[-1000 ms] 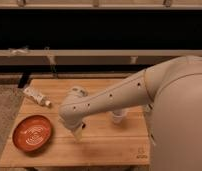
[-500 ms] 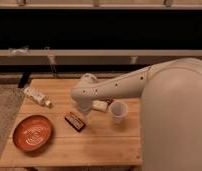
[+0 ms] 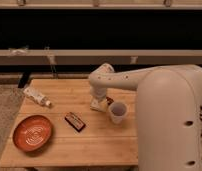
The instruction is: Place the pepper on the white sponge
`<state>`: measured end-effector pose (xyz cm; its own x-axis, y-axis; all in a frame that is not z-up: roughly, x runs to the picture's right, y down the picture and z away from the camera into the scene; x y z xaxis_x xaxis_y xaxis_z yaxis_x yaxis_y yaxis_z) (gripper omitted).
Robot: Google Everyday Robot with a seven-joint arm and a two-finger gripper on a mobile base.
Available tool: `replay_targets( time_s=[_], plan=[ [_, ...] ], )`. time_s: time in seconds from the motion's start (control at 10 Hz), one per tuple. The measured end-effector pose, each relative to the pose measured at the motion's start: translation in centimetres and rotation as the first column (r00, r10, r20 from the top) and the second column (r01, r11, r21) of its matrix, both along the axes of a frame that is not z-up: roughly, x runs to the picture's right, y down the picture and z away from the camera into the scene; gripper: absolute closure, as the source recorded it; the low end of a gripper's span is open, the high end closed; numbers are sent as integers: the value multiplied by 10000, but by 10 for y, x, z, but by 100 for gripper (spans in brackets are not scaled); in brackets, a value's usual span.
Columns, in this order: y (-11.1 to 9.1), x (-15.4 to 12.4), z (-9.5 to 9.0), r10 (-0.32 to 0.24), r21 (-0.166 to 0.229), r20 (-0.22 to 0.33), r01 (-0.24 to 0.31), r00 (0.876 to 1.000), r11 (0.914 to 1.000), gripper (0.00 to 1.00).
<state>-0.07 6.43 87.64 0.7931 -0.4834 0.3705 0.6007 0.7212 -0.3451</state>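
Note:
The white sponge [image 3: 97, 105] lies on the wooden table [image 3: 64, 150], just left of the white cup [image 3: 117, 111]. A small red bit, which looks like the pepper [image 3: 109, 100], shows between the sponge and the cup's rim. My gripper [image 3: 98, 98] points down from the bent white arm [image 3: 124, 77] and hangs right over the sponge, partly hiding it. I cannot tell whether it touches the sponge or the pepper.
An orange plate [image 3: 32, 132] sits at the front left. A dark red-brown bar [image 3: 74, 121] lies between the plate and the cup. A white tube [image 3: 36, 96] lies at the left edge. A dark shelf unit stands behind the table.
The arm has swung right and back across the table, from near the plate to over the sponge. The bar is now uncovered.

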Motion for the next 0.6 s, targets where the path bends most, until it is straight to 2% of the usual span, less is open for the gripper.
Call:
replay_targets(
  time_s=[0.1,0.3,0.5,0.6],
  plan=[
    [-15,19,19,51,50,-187,-50,9998,10000,20],
    [-26,36,40,53,64,-357,-50,9993,10000,20],
    [-25,54,70,104,-168,-557,-114,9984,9998,20],
    [-24,57,73,146,-243,-601,-161,9981,9996,20]
  ],
)
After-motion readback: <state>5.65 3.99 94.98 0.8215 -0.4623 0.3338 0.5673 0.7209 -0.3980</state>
